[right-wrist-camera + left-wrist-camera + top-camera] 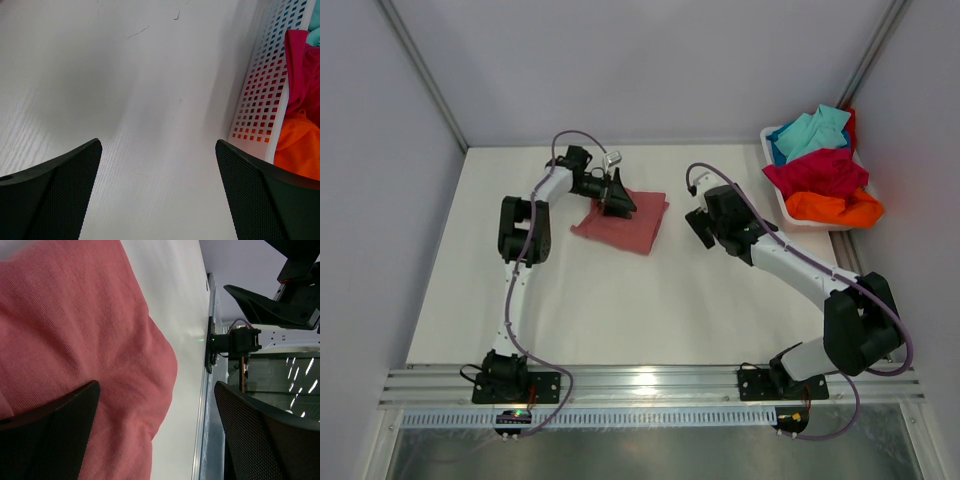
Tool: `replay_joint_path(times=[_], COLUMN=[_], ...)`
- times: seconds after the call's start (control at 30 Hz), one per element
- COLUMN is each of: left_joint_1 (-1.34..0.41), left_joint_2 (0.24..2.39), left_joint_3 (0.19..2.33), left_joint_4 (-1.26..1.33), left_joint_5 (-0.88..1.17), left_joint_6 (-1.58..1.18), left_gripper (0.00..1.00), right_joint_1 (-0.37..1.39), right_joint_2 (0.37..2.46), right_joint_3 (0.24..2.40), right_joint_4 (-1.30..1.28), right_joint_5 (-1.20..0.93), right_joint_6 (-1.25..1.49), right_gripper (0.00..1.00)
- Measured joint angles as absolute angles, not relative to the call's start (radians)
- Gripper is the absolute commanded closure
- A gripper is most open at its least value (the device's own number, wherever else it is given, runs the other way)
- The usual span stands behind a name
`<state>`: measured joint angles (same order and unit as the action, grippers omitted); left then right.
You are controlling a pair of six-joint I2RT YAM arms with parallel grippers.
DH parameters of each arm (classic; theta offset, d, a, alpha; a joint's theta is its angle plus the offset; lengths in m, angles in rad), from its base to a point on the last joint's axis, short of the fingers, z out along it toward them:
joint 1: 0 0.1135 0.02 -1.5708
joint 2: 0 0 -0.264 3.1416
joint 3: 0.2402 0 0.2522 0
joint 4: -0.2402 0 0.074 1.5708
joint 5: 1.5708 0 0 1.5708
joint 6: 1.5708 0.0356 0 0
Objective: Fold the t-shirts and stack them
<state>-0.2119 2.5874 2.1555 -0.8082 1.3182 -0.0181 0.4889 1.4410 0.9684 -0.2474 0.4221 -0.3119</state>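
While left gripper (pixel 156 386) and right gripper (pixel 157 145) gape, pink t-shirt (pixel 638 226) lies lengthwise left-to-right

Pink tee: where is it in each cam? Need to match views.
Top external: pink tee lies on the table just left of centre, upper half, under the left claw.
Left wrist: pink tee fills the left side, one claw finger over it.
Right wrist: not in it; white tub at the right edge instead.
Shared landmark: the table's white top, seen in all three views.
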Motion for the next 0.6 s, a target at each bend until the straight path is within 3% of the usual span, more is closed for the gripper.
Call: replay_joint_path(times=[0.37, 0.6], left_joint_1=[-0.243, -0.294], left_joint_2=[2.513, 2.257], left_joint_3=[2.156, 2.115], left_joint_4=[-1.015, -1.099], left_joint_5=[1.182, 1.096], left_joint_6=[0.193, 0.236], left_gripper=[0.01, 0.01], right_joint_1=[0.489, 0.489], right_joint_2=[1.441, 1.441], right_joint_3=[0.968, 0.968], right_joint_4=[-0.259, -0.259], right_joint_5=[0.389, 0.37], right_joint_6=[-0.312, -0.311], right_gripper=[0.01, 0.0])
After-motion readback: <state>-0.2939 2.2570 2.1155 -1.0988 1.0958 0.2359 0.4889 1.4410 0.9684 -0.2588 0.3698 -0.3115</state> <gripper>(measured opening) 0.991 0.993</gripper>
